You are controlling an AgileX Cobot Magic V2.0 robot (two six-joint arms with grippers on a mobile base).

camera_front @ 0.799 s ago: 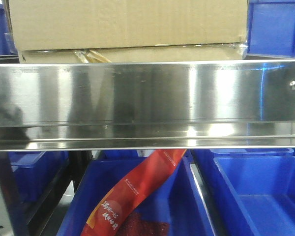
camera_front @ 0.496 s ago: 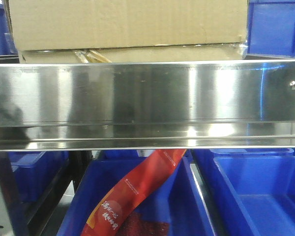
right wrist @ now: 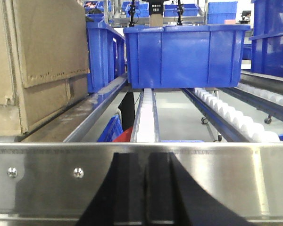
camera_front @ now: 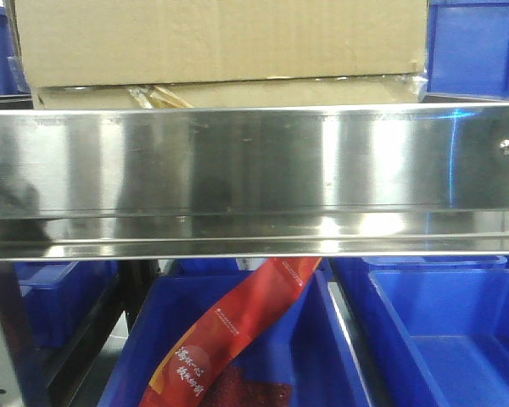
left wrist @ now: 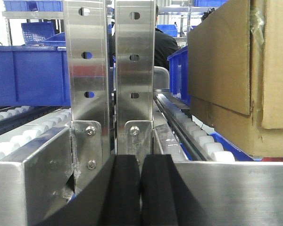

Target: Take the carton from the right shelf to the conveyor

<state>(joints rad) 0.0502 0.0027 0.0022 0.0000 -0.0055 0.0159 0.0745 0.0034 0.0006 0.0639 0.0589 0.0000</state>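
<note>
- The left gripper (left wrist: pixel 140 162) is nearest. Its two black padded fingers (left wrist: pixel 125 188) are clenched pad against pad with nothing between them, right up against the shiny stainless-steel rail of the right shelf (left wrist: pixel 226 193).
- The right gripper (right wrist: pixel 146 162) also has its black fingers (right wrist: pixel 127 188) clenched together, grasping nothing, just in front of that rail.
- Below the rail, the front-facing view shows an open blue plastic bin (camera_front: pixel 310 365). It holds a long red printed packet (camera_front: pixel 237 326) that leans slantwise, its top end passing behind the rail.
- Beside that bin, to the right and also under the rail, a second blue plastic bin (camera_front: pixel 458 356) shows a plain blue inner floor.
- Just above and behind the rail, the large brown corrugated cardboard carton (camera_front: pixel 220 42) sits on the shelf. A wad of tan tape (camera_front: pixel 157 96) is tucked by its narrower base strip.
- Beyond the rail, past the carton, a blue plastic crate (right wrist: pixel 186 56) stands on the roller tracks. Its walls hide whatever is inside.
</note>
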